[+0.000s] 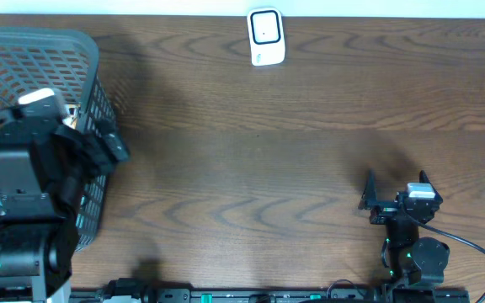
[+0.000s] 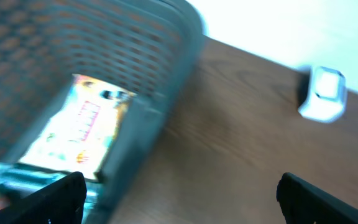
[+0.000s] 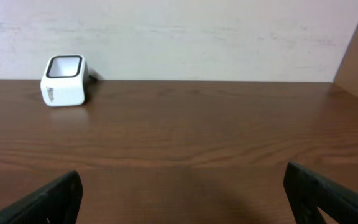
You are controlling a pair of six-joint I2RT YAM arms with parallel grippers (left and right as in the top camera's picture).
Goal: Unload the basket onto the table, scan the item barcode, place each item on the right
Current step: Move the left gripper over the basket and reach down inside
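Table [image 1: 268,168]: box [image 2: 73,132] seemingly lies along basket wall [image 2: 163,87].

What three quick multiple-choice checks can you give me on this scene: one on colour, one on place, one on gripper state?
1. The basket is: A red; B grey; C yellow.
2. The white scanner stands: A in the basket; B on the table by its far edge; C in a gripper.
3. The right gripper is: A open and empty; B shut on the scanner; C shut on a packet.
Answers: 1 B, grey mesh walls show in the overhead view. 2 B, it stands alone on the wood. 3 A, its jaws stand wide apart with nothing between.
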